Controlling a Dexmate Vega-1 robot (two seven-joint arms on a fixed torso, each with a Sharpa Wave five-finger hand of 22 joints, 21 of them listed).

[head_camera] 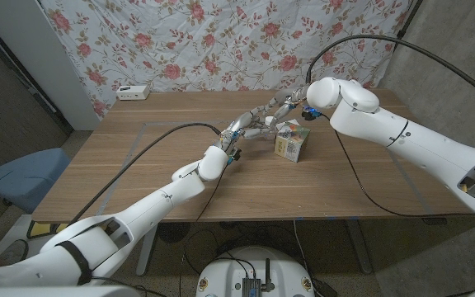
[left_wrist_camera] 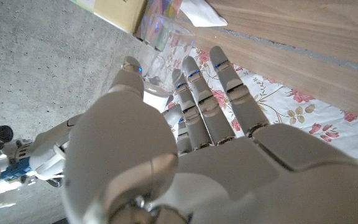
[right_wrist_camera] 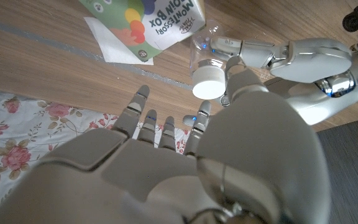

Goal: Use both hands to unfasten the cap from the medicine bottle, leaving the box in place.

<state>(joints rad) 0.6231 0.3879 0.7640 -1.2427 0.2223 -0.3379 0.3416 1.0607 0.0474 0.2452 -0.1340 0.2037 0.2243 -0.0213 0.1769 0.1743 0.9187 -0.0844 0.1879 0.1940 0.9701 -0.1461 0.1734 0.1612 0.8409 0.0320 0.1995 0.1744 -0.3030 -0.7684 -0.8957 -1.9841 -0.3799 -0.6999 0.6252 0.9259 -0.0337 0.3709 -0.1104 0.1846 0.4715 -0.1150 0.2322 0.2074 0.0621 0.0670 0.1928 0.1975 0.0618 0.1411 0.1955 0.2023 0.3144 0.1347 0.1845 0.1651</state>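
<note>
Floral cloth hangs behind a wooden table. Beside the box, the left hand grips the bottle. The right hand hovers spread at the cap.

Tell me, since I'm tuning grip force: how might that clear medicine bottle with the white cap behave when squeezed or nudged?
The medicine bottle looks clear and thin-walled, so probably light and somewhat slippery. Its round body and white cap suggest it would roll if released on its side. The left hand grips it beside the box, so a firm squeeze might flex it.
</note>
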